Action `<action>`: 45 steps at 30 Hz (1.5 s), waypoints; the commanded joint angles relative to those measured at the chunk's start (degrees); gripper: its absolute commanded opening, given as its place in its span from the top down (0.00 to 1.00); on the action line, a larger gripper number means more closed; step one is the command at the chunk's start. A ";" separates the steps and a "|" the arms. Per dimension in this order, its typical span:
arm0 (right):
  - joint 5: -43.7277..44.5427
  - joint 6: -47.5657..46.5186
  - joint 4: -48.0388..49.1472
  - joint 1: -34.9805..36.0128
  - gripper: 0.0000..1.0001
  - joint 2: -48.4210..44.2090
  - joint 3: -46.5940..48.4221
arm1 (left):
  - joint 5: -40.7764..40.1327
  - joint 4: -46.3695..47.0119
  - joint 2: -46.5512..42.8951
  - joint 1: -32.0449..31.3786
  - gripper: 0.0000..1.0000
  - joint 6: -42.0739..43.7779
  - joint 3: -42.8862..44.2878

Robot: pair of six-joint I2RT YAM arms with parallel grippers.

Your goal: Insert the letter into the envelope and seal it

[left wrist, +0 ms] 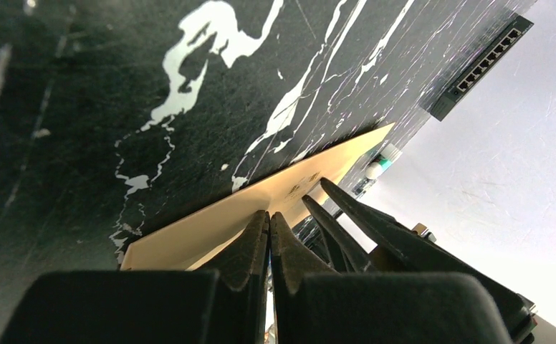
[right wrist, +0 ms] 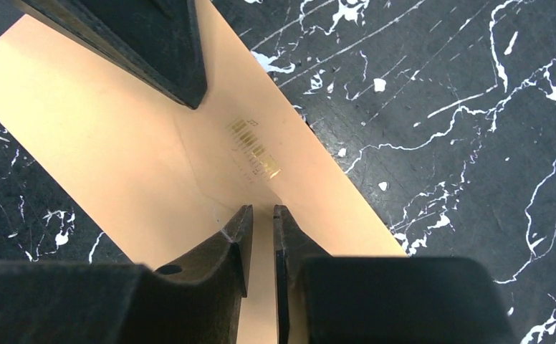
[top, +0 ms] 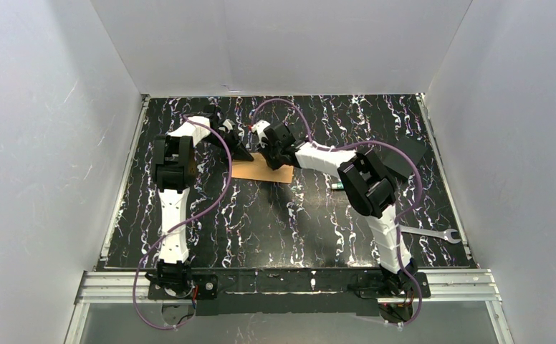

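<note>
Top view: arms hide envelope (top: 255, 170) far end. Left gripper (left wrist: 269, 215) fully closed, empty, tip at envelope. Right gripper (right wrist: 262, 209) barely ajar, seemingly gripping nothing; faint print (right wrist: 253, 149) wrist-only.

Envelope (top: 257, 170) is lying flat on the table (top: 275, 229), at 12 o'clock of centre. Left gripper (top: 246, 153) is bearing on its 10 o'clock edge, and right gripper (top: 275, 162) is standing over its 2 o'clock end. Network switch (top: 404, 154) is sitting at 3 o'clock of the envelope. Wrench (top: 433, 234) is lying at 4 o'clock, near the table's edge.
</note>
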 commanded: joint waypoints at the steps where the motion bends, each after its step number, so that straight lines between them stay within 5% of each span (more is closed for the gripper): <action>1: 6.38 -0.10 -17.50 -2.37 0.76 5.85 -1.25 | -10.30 -2.50 3.29 0.94 1.00 3.61 -0.08; 28: -3.45 1.65 -17.09 5.40 0.74 18.99 22.89 | -10.34 -2.51 3.71 0.86 1.00 3.23 -0.99; 39: 6.42 -4.63 -14.93 4.26 0.76 9.08 3.66 | -11.20 -2.52 3.53 0.92 1.00 3.43 -0.53; 45: 11.20 -0.67 -17.06 0.73 0.75 9.60 4.90 | -11.03 -2.95 3.54 0.94 1.00 5.51 -0.27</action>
